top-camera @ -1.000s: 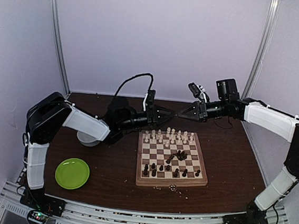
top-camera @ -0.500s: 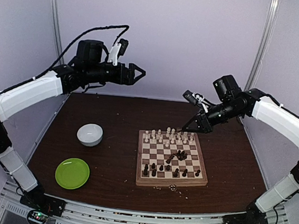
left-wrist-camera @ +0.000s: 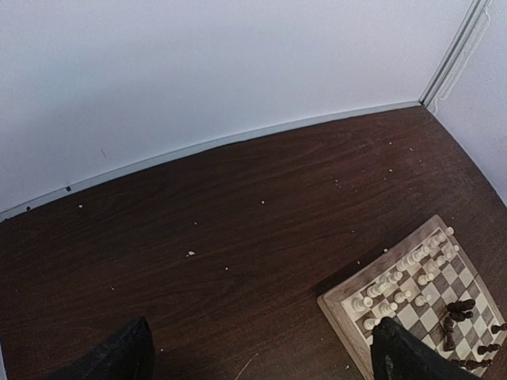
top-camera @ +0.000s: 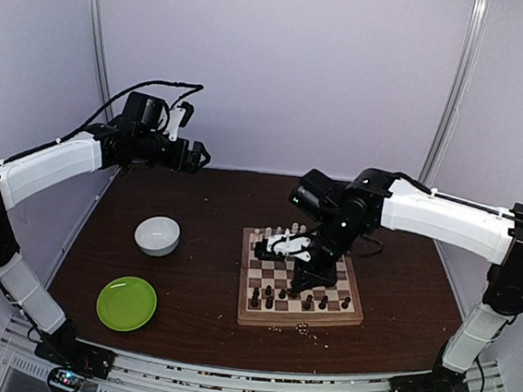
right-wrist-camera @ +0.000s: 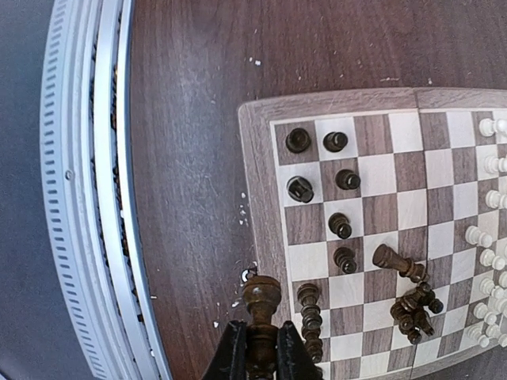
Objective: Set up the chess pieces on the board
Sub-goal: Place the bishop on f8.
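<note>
We locate the square wooden chessboard (top-camera: 296,323), tan-framed with brown and cream squares, right of centre on the dark brown table (top-camera: 197,283). The right gripper (right-wrist-camera: 253,352) hangs above the board, its jaws clamped on one dark brown wooden chess piece (right-wrist-camera: 261,301), held upright. Other dark pieces (right-wrist-camera: 340,226) stand in the near rows, and several lie in a toppled heap (right-wrist-camera: 412,307) mid-board. Cream pieces (right-wrist-camera: 479,236) occupy the far rows. The left gripper (left-wrist-camera: 261,336) hovers above the table's far left, fingers (left-wrist-camera: 119,360) wide apart, holding nothing.
</note>
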Robot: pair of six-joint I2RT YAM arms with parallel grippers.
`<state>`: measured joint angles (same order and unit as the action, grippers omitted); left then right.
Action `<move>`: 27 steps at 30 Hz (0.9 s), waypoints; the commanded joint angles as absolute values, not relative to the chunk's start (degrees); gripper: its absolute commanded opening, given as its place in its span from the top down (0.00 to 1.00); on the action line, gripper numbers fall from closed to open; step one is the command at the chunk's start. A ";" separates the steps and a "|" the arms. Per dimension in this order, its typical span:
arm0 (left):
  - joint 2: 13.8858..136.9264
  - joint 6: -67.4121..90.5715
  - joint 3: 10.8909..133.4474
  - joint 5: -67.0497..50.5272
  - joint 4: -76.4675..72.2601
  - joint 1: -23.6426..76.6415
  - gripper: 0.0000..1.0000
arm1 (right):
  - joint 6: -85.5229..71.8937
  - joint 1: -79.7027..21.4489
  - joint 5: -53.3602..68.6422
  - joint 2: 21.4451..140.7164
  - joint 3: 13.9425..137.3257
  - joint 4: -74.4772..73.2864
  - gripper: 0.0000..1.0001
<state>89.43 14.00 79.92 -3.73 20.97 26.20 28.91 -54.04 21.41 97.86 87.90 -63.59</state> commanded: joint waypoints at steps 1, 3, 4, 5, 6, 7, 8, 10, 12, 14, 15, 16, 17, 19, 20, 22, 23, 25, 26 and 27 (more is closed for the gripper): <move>86.60 14.23 79.48 -3.34 19.07 25.63 0.02 | 31.52 -56.76 14.47 101.67 90.34 -67.89 0.95; 86.26 15.53 79.23 -4.41 18.88 24.63 0.02 | 31.51 -57.47 13.95 103.32 91.03 -68.20 0.95; 86.09 16.25 79.07 -5.36 18.63 24.15 0.02 | 31.28 -57.74 13.82 103.98 91.36 -68.01 0.95; 86.15 16.94 78.98 -6.34 18.43 23.52 0.02 | 31.09 -58.03 13.72 104.77 91.77 -67.95 0.94; 86.18 17.56 78.93 -7.51 18.30 22.92 0.02 | 30.83 -58.23 13.57 105.52 92.36 -68.05 0.95; 86.34 18.21 78.93 -8.53 18.24 22.40 0.02 | 30.78 -58.52 13.35 106.42 93.01 -68.37 0.94; 86.39 18.80 78.93 -9.44 18.20 21.96 0.02 | 30.71 -58.80 12.95 107.29 93.72 -68.74 0.94; 86.33 19.53 78.61 -10.75 17.68 21.40 0.02 | 30.46 -59.18 11.96 109.22 94.96 -69.31 0.94; 86.08 19.81 78.30 -11.67 17.20 21.25 0.02 | 30.27 -59.36 11.57 110.91 96.56 -69.92 0.94; 85.75 19.79 78.19 -12.40 16.97 21.18 0.02 | 30.07 -59.38 11.14 112.62 97.67 -70.49 0.94; 85.63 19.84 78.14 -12.57 16.92 21.26 0.02 | 30.01 -59.39 10.79 113.23 98.07 -70.57 0.94; 85.48 19.86 78.07 -12.70 16.81 21.24 0.02 | 29.95 -59.37 10.36 113.77 98.38 -70.72 0.94; 85.39 19.86 78.01 -12.83 16.69 21.24 0.02 | 29.97 -59.33 10.15 114.30 98.76 -70.79 0.94; 85.26 19.86 77.96 -12.83 16.69 21.21 0.03 | 29.97 -59.38 9.67 115.17 99.30 -70.88 0.94; 85.22 19.86 77.96 -12.88 16.68 21.21 0.03 | 29.90 -59.33 9.44 115.60 99.58 -70.94 0.94; 85.17 19.86 77.96 -13.03 16.70 21.23 0.03 | 29.95 -59.33 9.13 116.30 100.06 -71.08 0.94; 85.12 19.86 77.96 -13.06 16.70 21.24 0.03 | 29.92 -59.33 9.06 116.63 100.24 -71.11 0.94; 85.04 19.86 77.96 -13.14 16.62 21.21 0.03 | 29.97 -59.33 8.85 117.24 100.50 -71.02 0.94; 85.07 19.87 77.96 -13.29 16.61 21.21 0.03 | 29.90 -59.34 8.72 117.55 100.65 -71.02 0.93; 85.08 19.92 77.96 -13.34 16.61 21.18 0.03 | 29.84 -59.33 8.67 117.98 100.86 -71.10 0.93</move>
